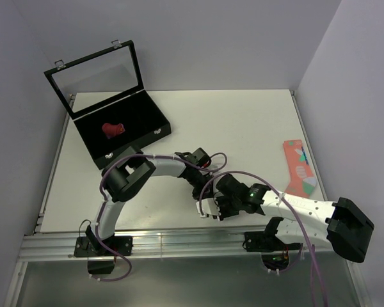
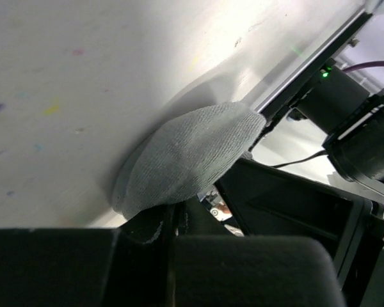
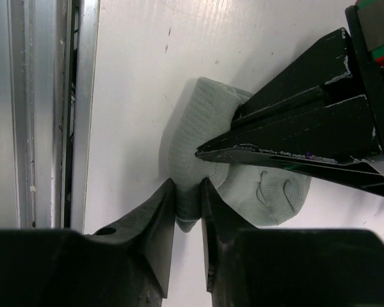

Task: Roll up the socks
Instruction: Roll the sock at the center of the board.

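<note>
Right claw (image 3: 187,192), nearly closed, pinches an edge of the grey sock (image 3: 198,121) at the bottom centre of its wrist view. Left claw (image 3: 201,152) enters from the right with its fingers together, clamped on a fold of the same sock. Seen from overhead, both arms bend inward and meet at lower centre of the white worktop (image 1: 243,121). At upper left, an open black case (image 1: 141,115) holds a bunched red sock (image 1: 113,130). A salmon-pink sock (image 1: 299,167) lies flat at the right edge.
</note>
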